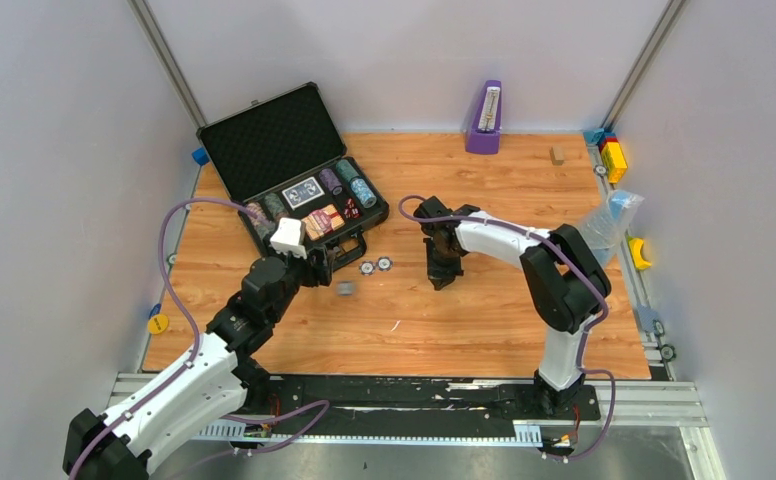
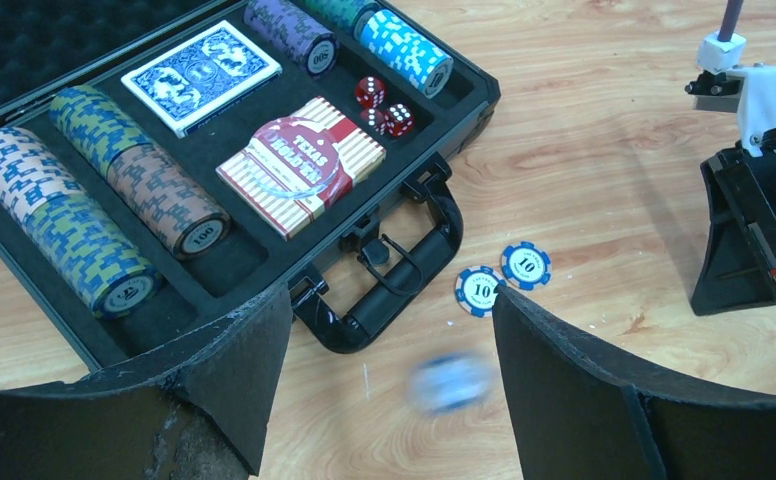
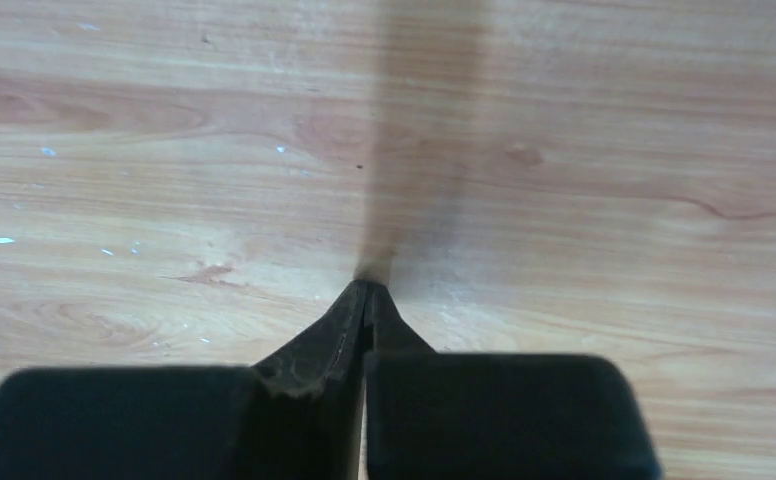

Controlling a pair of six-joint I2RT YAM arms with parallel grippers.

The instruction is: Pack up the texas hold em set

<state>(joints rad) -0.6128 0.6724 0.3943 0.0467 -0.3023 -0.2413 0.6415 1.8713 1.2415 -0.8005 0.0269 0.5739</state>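
Observation:
The texas hold em set's case [image 1: 264,140] lies open at the back left. In its tray sit striped chip rolls [image 2: 159,195], two card decks [image 2: 304,160] and red dice [image 2: 384,108]. The black handle [image 2: 404,285] faces me. Two blue "10" chips [image 2: 480,290] lie flat on the table beside the handle. A third blue chip [image 2: 451,383] shows only as a blur on the wood between my left gripper's fingers. My left gripper [image 2: 390,292] is open and holds nothing. My right gripper [image 3: 369,290] points straight down right of the chips, shut, with nothing seen between its tips.
A purple metronome [image 1: 484,118] stands at the back wall. A small wooden block [image 1: 557,155] and coloured toy blocks [image 1: 612,155] sit at the back right. A clear plastic bag [image 1: 609,220] lies at the right edge, by my right arm.

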